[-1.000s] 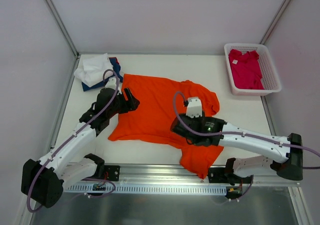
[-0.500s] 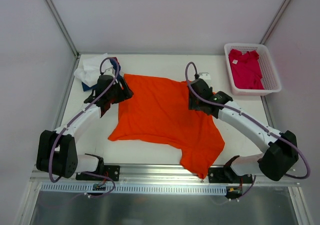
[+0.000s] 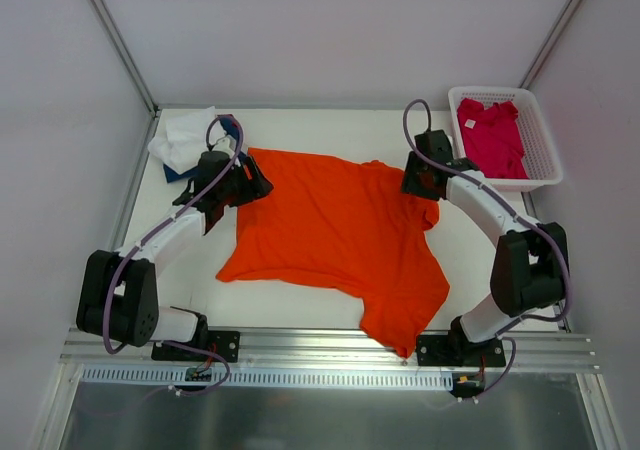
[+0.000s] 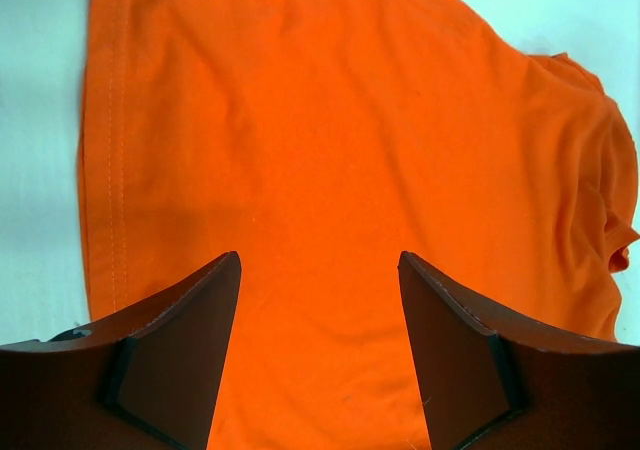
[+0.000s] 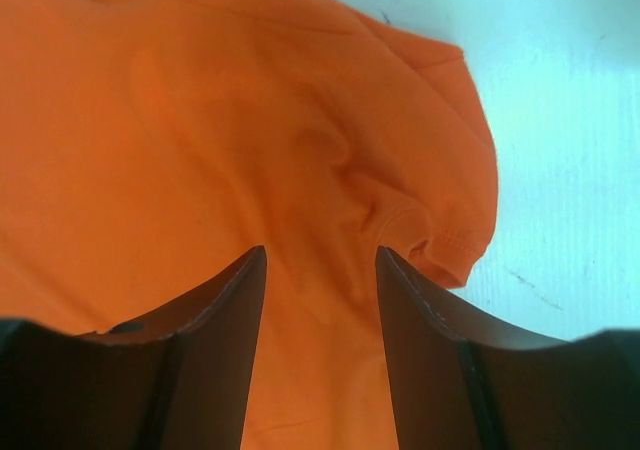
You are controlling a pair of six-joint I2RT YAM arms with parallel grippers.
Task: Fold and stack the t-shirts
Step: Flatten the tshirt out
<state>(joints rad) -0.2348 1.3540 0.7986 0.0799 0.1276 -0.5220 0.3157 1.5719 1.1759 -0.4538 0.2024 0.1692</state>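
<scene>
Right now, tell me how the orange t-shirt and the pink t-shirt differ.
The orange t-shirt lies spread on the table; the pink t-shirt sits crumpled in the white basket. The orange t-shirt covers a wide area; the pink t-shirt is bunched small. Neither is folded yet.

**White table in a pale, framed booth**

You are looking at a white table (image 3: 330, 130) closed in by plain, pale walls (image 3: 330, 30) on three sides. Far beyond the left fingers (image 4: 170, 370), a metal post (image 3: 115, 40) slants up the back-left corner. Beyond the right fingers (image 5: 200, 370), a second post (image 3: 560, 30) mirrors it. Behind both pairs of fingers a metal rail (image 3: 330, 345) runs along the near edge, with a grey surface (image 3: 320, 425) below. The light is even and soft, and shadows are faint.
</scene>
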